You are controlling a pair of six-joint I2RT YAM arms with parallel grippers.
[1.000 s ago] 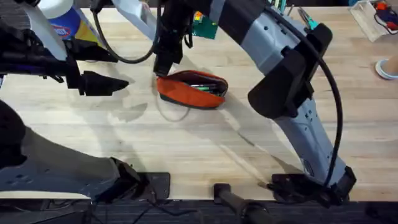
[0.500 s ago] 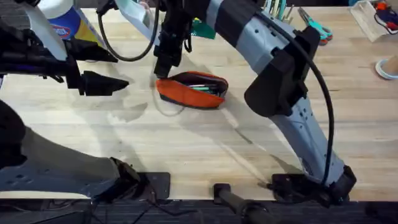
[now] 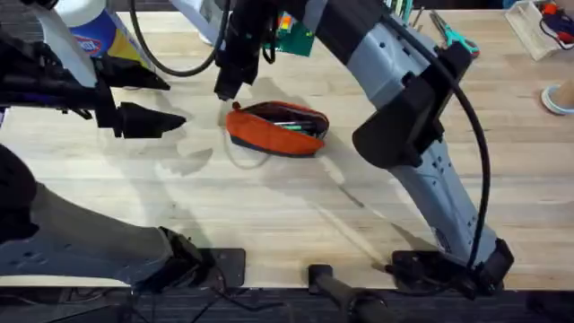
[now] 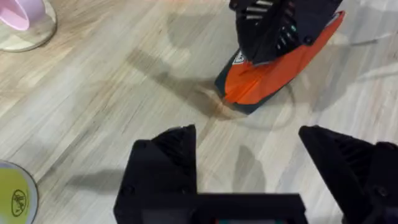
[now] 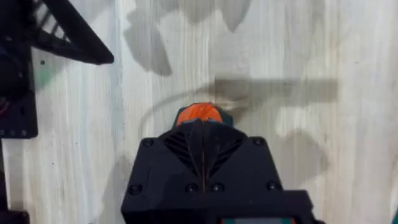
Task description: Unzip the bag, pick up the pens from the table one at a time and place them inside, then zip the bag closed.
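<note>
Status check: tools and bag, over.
Right tool shut at bag's end. Left tool open, off the bag. Bag open, pens inside. Nothing in the way.

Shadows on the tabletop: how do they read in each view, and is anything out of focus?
Overhead: soft arm shadows fall across the light wooden butcher-block table left of and below the orange fabric pencil pouch; the dark arm at the left edge is blurred. Left wrist: the open left claw is large and soft-edged, with shadows near the pouch. Right wrist: overlapping grey shadows beyond the shut right claw.
</note>
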